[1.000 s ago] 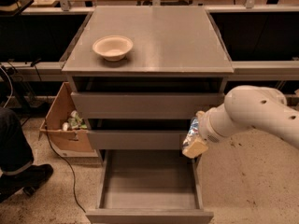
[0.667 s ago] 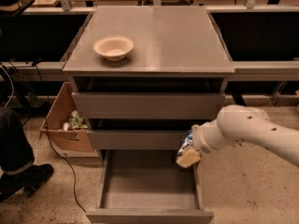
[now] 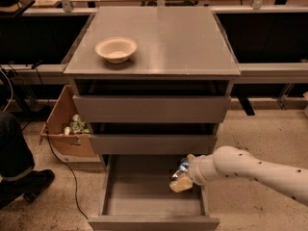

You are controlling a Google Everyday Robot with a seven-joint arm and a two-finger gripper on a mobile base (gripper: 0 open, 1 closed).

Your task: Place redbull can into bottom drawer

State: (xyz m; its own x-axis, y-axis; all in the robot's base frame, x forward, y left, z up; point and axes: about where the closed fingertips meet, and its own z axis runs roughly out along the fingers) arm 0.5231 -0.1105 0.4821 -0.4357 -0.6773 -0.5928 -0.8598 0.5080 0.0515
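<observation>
The bottom drawer (image 3: 144, 196) of the grey cabinet is pulled open and its grey tray interior shows. My gripper (image 3: 181, 179), at the end of the white arm coming in from the right, hangs over the drawer's right side. It is shut on the redbull can (image 3: 183, 168), of which only a small blue and silver part shows between the tan fingers (image 3: 181, 184). The can sits low inside the drawer opening, near the right wall; whether it touches the floor of the drawer cannot be told.
A beige bowl (image 3: 116, 48) stands on the cabinet top (image 3: 183, 42) at the left. The two upper drawers (image 3: 151, 109) are shut. An open cardboard box (image 3: 67, 126) with items stands on the floor left of the cabinet. A person's dark leg and shoe (image 3: 19, 177) are at the far left.
The arm has moved left and down, carrying the can from beside the middle drawer's right end into the open bottom drawer.
</observation>
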